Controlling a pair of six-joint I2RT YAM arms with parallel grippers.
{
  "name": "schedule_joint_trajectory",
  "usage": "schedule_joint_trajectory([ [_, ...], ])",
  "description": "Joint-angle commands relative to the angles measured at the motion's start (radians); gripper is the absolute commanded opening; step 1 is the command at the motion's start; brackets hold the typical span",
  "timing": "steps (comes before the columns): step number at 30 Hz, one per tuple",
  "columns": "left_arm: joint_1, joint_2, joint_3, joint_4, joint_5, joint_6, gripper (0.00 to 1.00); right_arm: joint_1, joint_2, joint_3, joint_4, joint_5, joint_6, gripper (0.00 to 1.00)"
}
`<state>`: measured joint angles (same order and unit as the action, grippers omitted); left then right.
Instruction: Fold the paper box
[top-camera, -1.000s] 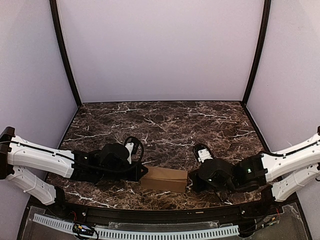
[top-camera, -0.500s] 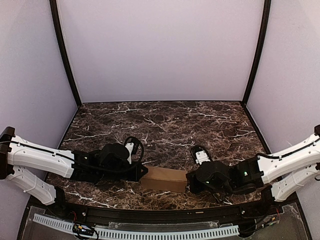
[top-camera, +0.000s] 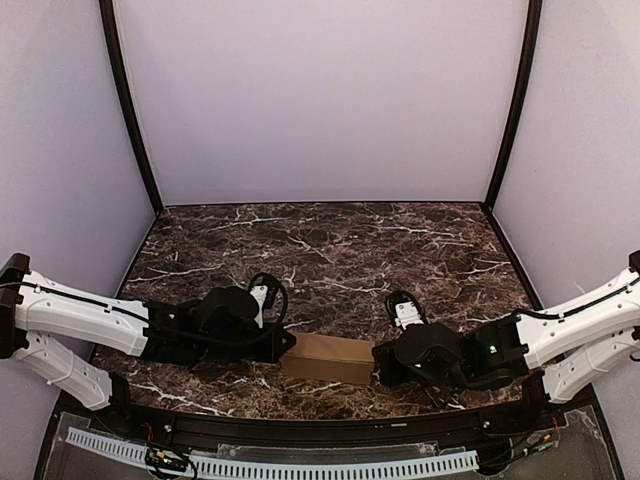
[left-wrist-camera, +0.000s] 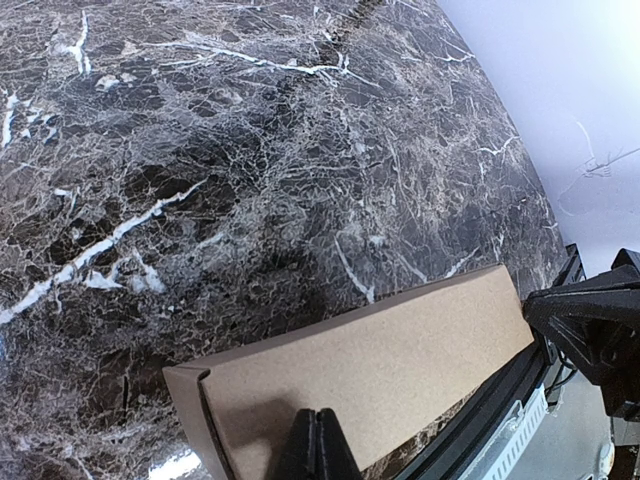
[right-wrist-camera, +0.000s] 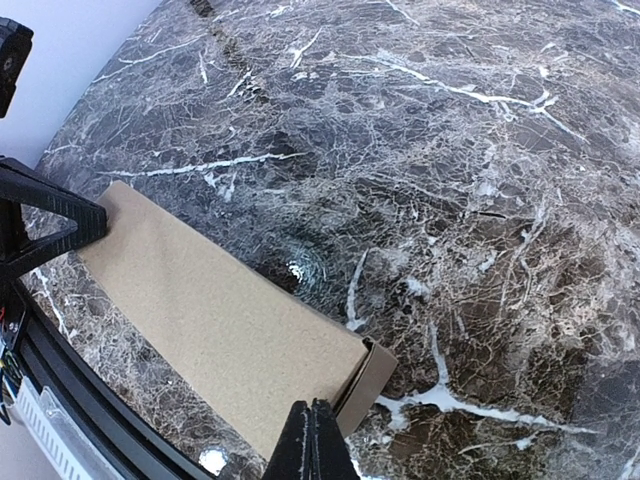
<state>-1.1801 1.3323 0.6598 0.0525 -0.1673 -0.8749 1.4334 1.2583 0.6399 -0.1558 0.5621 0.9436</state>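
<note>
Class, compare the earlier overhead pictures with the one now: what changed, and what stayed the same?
The right claw shifted slightly left, toward the right end of the paper box. The left claw and the box stayed put, and both claws are still shut.

A dark brown marble-patterned table with white veins fills the lower frame, enclosed by plain pale lilac walls; black corner posts rise at upper left and right.

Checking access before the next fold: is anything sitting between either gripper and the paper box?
Nothing visible does. The left gripper and right gripper, both shut, sit right at opposite ends of the paper box lying on the table.
</note>
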Motion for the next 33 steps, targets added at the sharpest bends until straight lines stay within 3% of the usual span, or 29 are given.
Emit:
schedule_joint_trajectory([
  [1, -0.007, 0.047, -0.046, -0.210, 0.030, 0.010, 0.01, 0.008, 0.005, 0.025, -0.096, 0.003, -0.034, 0.00],
  [11, -0.008, 0.047, -0.043, -0.211, 0.031, 0.012, 0.01, 0.008, -0.035, 0.138, -0.126, 0.046, -0.117, 0.00],
  [23, -0.007, 0.063, -0.037, -0.207, 0.035, 0.013, 0.01, 0.034, 0.077, -0.070, -0.031, -0.075, 0.065, 0.00],
  [33, -0.007, 0.065, -0.032, -0.211, 0.036, 0.017, 0.01, 0.036, -0.028, 0.060, -0.180, 0.067, -0.010, 0.00],
])
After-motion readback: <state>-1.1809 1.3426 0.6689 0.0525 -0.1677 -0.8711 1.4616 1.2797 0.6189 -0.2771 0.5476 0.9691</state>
